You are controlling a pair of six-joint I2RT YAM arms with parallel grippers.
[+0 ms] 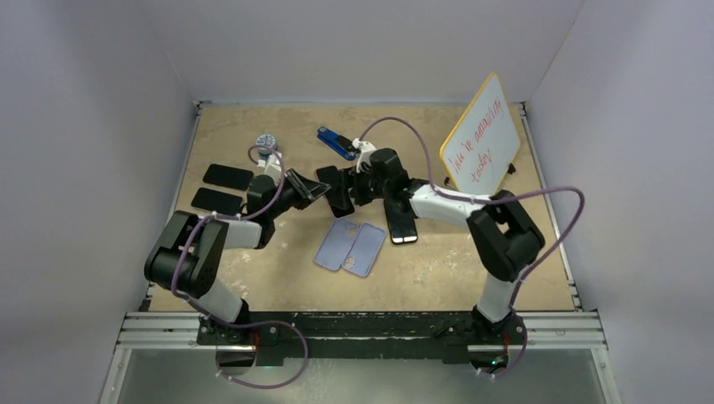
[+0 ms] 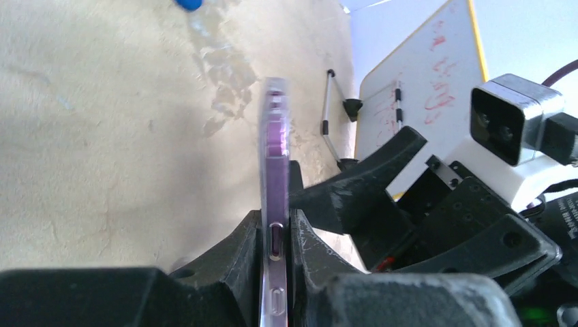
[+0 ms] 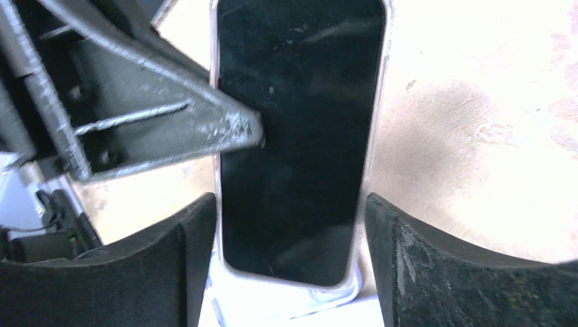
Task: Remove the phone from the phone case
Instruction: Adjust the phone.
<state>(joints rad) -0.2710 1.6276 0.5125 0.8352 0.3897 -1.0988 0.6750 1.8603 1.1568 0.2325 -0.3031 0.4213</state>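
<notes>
Pinching with the left gripper [image 2: 276, 235], closed tight across the thickness of the phone [image 2: 275, 170]: one fingertip on the dark screen, the other on the back. Gripping too with the right gripper [image 3: 290, 211], spread wide and pressed against both long edges of the clear phone case [image 3: 334, 289], phone seated inside. Held off the table [image 1: 455, 269], between both arms. Beneath, lying flat, two bluish cases [image 1: 351, 247]; farther right, a whiteboard [image 1: 482, 139].
</notes>
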